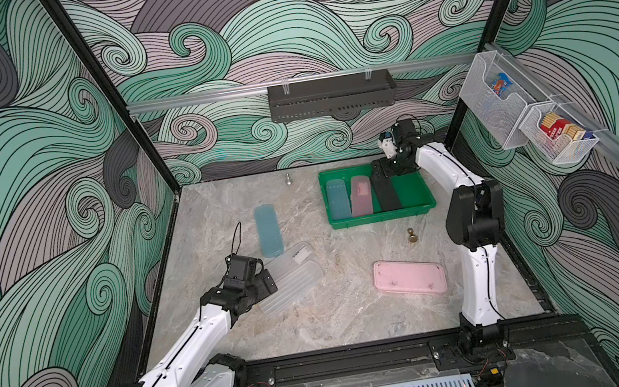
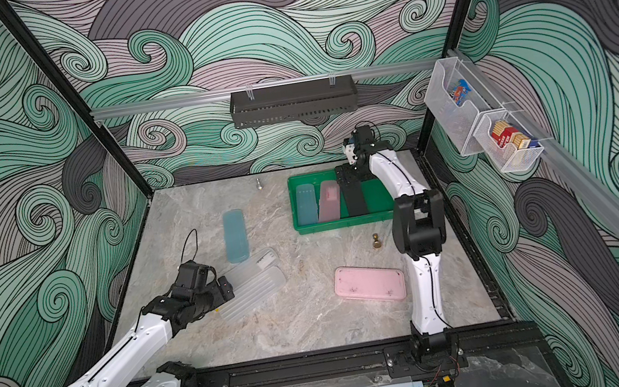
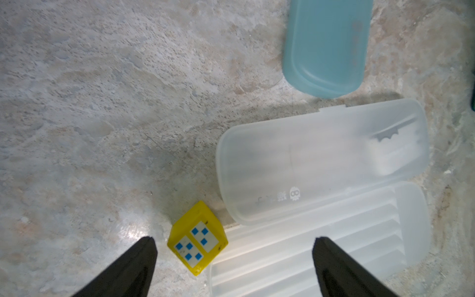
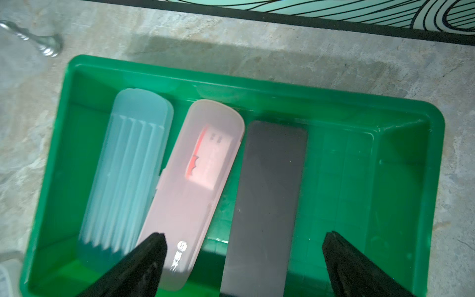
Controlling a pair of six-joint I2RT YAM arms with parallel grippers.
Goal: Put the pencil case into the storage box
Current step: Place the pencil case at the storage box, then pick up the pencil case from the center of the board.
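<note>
Right end effector [image 4: 245, 235] stands wide over the black case [image 4: 272, 180] in the storage box [image 4: 231, 82]; a low retreat could snag it. Left end effector [image 3: 234, 239], wide too, may catch the yellow cube [image 3: 198, 237].

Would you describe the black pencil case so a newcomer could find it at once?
Find the shallow bright green plastic tray at the table's far side. Three slim cases lie abreast inside it; the black rectangular pencil case is the only opaque one, beside the translucent pink case.
</note>
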